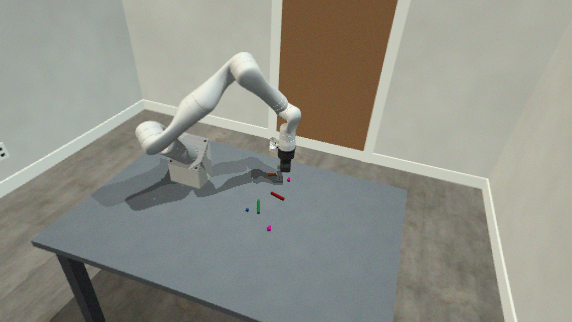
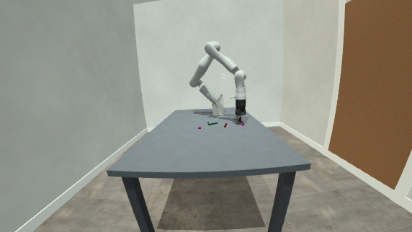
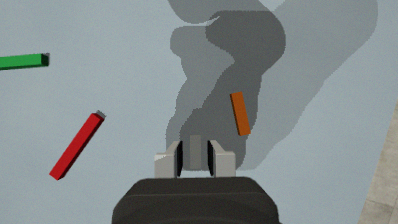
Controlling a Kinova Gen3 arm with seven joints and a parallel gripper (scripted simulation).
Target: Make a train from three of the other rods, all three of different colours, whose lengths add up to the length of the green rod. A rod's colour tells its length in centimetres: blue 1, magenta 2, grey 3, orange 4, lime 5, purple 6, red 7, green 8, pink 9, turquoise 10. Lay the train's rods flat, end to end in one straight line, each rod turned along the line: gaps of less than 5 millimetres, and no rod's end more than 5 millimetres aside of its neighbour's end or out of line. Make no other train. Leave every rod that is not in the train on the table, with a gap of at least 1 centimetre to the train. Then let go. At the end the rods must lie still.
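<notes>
- Green rod (image 1: 258, 206) (image 2: 212, 124) (image 3: 22, 61): flat on the table (image 1: 330, 235) (image 2: 209, 148) (image 3: 130, 65), well apart from the pincer (image 1: 280, 175) (image 2: 238, 120) (image 3: 195, 152); upper left of it in wrist view.
- Pincer: fingers parted, nothing grasped; pads stand either side of the grey rod, slivers of table showing between.
- Grey rod (image 3: 195, 150): below the pincer, lined up lengthwise between its fingers in wrist view.
- Orange rod (image 1: 272, 174) (image 2: 242, 122) (image 3: 240, 114): near the pincer, upper right of it in wrist view, slightly slanted.
- Red rod (image 1: 277, 196) (image 2: 225, 125) (image 3: 77, 146): left of the pincer in wrist view, diagonal.
- One magenta rod (image 1: 288, 179) (image 2: 243, 125): near the pincer, just below it in top view.
- Blue rod (image 1: 247, 210) (image 2: 208, 122) and second magenta rod (image 1: 269, 228) (image 2: 199, 127): both well apart from the pincer.
- No three rods joined end to end.
</notes>
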